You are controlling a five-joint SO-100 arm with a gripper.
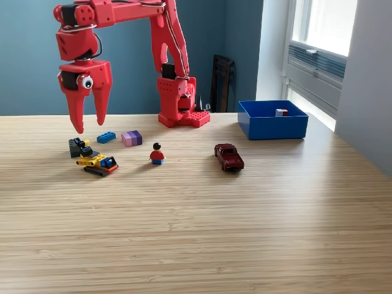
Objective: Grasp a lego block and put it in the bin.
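Red arm (131, 15) bolted by its base (179, 101) at the far edge of a light wood-grain table (202, 220), reached out toward the exterior view's left. Gripper (89, 124) pointed straight down, jaws parted a moderate way, nothing between them. Tips hung above the table, over the gap between the dark block cluster and the blue brick, touching neither.

Below the jaws, on the exterior view's left part of the table:
- dark grey-black lego piece (76, 146) with a yellow bit on top, nearest the left tip
- small blue lego brick (106, 137), just right of the jaws
- pink and purple lego block (131, 138), just beside the blue brick
- yellow lego vehicle (98, 162) with blue and orange parts, in front of the dark piece, nearly touching it
- lego minifigure (157, 154), red torso, black hair, upright, apart from the rest

Dark red toy car (229, 157) sat further toward the exterior view's right, alone, angled.

Bin (272, 119), bright blue, square, open-topped, stood on the table at the far right of the exterior view, right of the arm base and well apart from the jaws. Small red and white piece (282, 112) seen inside it near the back wall; exact shape too small to tell.

Blue-grey wall behind, window at upper right, dark flat object (222, 82) leaned against the wall behind the base.
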